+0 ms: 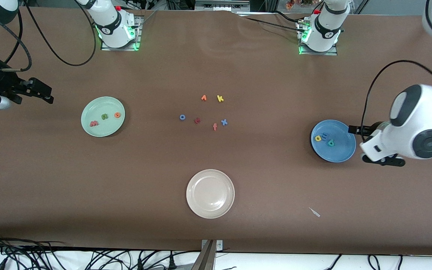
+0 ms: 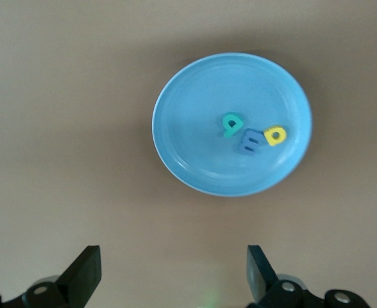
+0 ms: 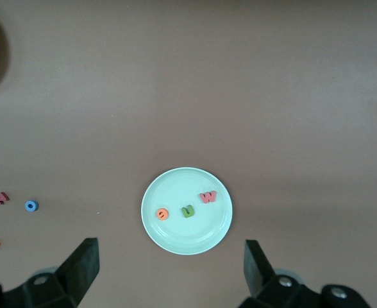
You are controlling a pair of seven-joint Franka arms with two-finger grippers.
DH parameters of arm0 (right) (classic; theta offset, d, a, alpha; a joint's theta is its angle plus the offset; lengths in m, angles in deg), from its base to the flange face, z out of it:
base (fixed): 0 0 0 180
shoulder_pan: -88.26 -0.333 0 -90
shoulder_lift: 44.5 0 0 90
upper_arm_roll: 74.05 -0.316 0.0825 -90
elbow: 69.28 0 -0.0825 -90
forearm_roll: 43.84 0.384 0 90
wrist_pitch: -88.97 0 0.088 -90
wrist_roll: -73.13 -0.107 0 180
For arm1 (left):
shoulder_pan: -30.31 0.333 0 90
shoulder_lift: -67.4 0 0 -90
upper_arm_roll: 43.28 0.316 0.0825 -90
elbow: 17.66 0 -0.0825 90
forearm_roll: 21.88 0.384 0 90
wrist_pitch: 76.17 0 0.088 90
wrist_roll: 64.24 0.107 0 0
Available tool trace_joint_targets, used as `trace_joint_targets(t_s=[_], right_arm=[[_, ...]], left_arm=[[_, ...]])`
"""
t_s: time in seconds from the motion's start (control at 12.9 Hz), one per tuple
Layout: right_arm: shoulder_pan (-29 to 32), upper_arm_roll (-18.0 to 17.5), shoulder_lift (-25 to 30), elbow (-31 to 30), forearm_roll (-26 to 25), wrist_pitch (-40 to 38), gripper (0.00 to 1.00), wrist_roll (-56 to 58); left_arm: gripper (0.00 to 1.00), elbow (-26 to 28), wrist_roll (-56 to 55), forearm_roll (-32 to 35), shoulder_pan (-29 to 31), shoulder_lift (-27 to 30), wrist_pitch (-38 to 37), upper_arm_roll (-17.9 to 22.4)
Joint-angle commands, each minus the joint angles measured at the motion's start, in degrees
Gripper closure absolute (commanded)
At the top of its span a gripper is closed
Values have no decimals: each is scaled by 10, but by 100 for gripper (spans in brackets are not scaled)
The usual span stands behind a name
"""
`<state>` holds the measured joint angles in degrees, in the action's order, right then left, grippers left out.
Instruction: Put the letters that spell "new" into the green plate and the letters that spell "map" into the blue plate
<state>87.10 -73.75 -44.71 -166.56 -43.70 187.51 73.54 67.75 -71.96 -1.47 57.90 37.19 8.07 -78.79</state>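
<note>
The sorting is judged complete. The salmon-red w, green n and orange e are seen lying in the green plate toward the right arm's end — the yellow a, periwinkle m and teal p in the blue plate toward the left arm's end.

The left gripper is held beside the blue plate, jaws spread wide and empty. The right gripper is held up beside the green plate, likewise spread and empty.

No letter is left to be fetched — only retreat is called for.
</note>
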Motion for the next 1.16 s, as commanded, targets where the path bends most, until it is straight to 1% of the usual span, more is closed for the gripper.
trace_joint_targets(t_s=[0.0,0.08,0.31,0.39,0.54,0.62,0.77,0.93,1.08], right_arm=[[1,0,5,5,2,-11,0,2],[1,0,5,5,2,-11,0,2],[1,0,5,5,2,-12,0,2],[1,0,5,5,2,-12,0,2],[1,0,5,5,2,-12,0,2],[1,0,5,5,2,-12,0,2],[1,0,5,5,3,-12,0,2],[1,0,5,5,3,-12,0,2],[1,0,5,4,3,-12,0,2]], left_arm=[[0,25,11,-107,-110,95,-2,163],[0,26,11,-130,-133,113,-1,194],[0,26,6,-136,-205,168,-1,269],[0,26,6,-144,-219,183,0,286],[0,26,3,-198,-225,218,15,308],[0,26,3,-209,-228,237,27,316],[0,25,7,-213,-237,268,41,315],[0,21,9,-213,-235,276,41,316],[0,20,10,-213,-229,268,38,315]])
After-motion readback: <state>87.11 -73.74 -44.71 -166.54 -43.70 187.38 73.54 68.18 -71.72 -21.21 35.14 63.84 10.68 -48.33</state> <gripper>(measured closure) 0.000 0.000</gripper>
